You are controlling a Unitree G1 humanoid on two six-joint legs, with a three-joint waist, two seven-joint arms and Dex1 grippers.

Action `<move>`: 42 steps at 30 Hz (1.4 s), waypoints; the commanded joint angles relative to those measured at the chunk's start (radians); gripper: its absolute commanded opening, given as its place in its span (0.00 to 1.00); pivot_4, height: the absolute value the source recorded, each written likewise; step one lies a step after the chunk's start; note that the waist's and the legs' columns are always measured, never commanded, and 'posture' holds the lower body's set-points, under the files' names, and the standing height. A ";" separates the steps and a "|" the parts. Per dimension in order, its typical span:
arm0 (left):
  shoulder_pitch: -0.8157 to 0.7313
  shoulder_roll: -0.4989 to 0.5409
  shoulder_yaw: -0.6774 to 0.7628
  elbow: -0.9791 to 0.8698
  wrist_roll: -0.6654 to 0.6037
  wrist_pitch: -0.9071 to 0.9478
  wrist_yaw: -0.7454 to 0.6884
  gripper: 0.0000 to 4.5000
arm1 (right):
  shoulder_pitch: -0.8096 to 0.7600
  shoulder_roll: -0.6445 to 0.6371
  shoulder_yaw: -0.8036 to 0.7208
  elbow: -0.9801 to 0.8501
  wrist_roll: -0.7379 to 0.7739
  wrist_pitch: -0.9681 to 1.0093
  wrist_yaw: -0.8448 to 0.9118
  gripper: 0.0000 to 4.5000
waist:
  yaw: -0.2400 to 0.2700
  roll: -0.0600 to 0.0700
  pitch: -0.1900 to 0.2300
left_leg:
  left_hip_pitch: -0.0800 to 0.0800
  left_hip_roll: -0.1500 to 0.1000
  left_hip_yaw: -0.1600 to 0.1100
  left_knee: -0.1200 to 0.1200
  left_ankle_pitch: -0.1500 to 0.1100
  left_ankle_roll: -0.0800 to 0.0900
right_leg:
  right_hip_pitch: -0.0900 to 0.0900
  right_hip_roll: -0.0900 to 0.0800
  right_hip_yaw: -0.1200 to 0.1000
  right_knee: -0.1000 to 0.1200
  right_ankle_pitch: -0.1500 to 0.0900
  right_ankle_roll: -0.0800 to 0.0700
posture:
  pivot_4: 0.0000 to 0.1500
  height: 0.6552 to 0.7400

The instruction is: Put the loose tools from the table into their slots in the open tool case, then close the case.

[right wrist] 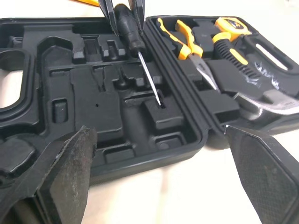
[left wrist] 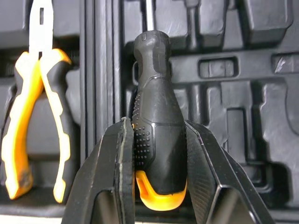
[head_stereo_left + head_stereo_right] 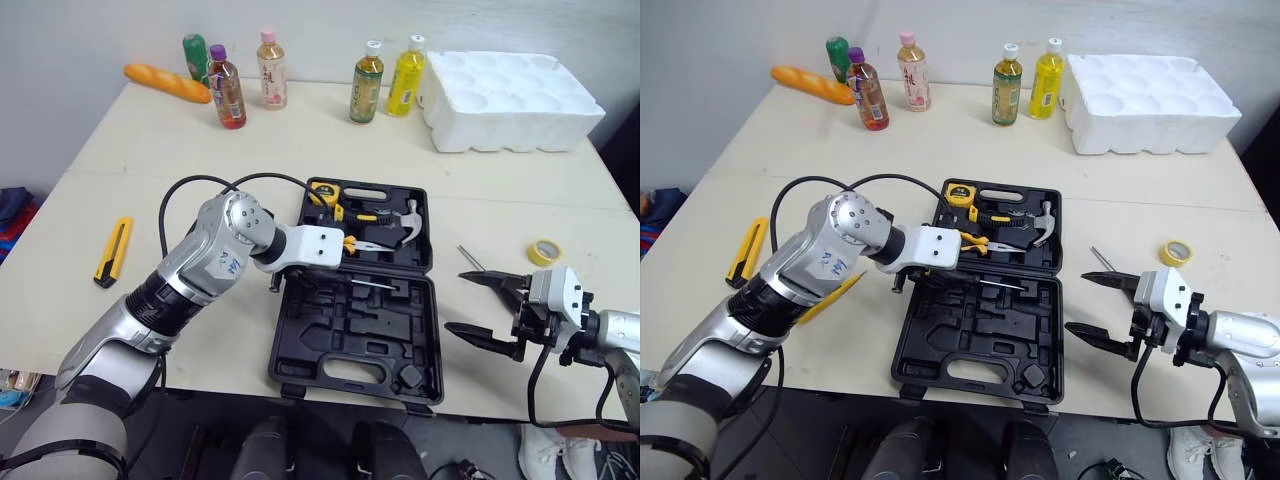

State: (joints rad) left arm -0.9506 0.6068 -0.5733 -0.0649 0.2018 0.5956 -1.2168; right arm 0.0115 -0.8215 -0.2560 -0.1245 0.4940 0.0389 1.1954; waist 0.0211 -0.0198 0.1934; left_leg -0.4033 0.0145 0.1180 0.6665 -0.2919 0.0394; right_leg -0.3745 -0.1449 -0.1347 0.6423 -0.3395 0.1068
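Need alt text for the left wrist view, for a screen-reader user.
The left gripper clamps a black screwdriver by its handle, with the orange butt end nearest the camera and the shaft pointing away over the black moulded case. Orange-and-black pliers lie in the case's other half, across the hinge.

The pale tabletop (image 3: 150,170) carries an open tool case (image 3: 330,335) at near centre, a yellow utility knife (image 3: 113,251) on the left, a tape roll (image 3: 543,251) on the right, and along the far edge a bread loaf (image 3: 167,83), five bottles (image 3: 271,70) and a foam tray (image 3: 510,100).
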 commanded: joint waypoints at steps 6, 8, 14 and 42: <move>-0.015 -0.011 -0.007 -0.028 0.030 0.015 0.005 0.23 | 0.006 0.035 -0.064 -0.034 0.054 -0.005 -0.036 1.00 | 0.002 0.000 0.000 | 0.000 0.000 0.000 0.000 0.000 0.000 | 0.000 0.000 0.000 0.000 0.000 0.000 | 1.00 1.00; -0.011 -0.013 -0.004 -0.023 0.028 0.007 0.004 0.23 | 0.006 0.037 -0.064 -0.052 0.055 0.004 -0.050 1.00 | 0.002 0.000 0.000 | 0.000 0.000 0.000 0.000 0.000 0.000 | 0.000 0.000 0.000 0.000 0.000 0.000 | 1.00 1.00; -0.014 -0.062 0.045 0.004 0.002 -0.023 0.058 0.23 | 0.007 0.030 -0.068 -0.107 0.064 0.048 -0.096 1.00 | 0.003 0.000 0.000 | 0.000 0.000 -0.001 0.001 0.000 0.000 | 0.000 0.000 0.000 0.000 0.000 0.000 | 1.00 1.00; 0.179 -0.121 0.515 0.074 -0.556 -0.149 -0.008 0.80 | -0.014 0.020 -0.128 -0.153 0.094 0.132 -0.148 1.00 | 0.002 0.000 0.000 | -0.001 -0.001 -0.002 0.002 0.000 0.001 | 0.001 -0.001 0.000 0.001 0.000 0.000 | 1.00 1.00</move>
State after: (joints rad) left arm -0.7927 0.4833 -0.0831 0.0450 -0.3180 0.4497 -1.2384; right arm 0.0049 -0.8122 -0.3420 -0.2716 0.5635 0.1943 1.0519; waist 0.0226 -0.0196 0.1932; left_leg -0.4039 0.0137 0.1164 0.6687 -0.2923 0.0405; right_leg -0.3738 -0.1459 -0.1350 0.6434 -0.3394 0.1071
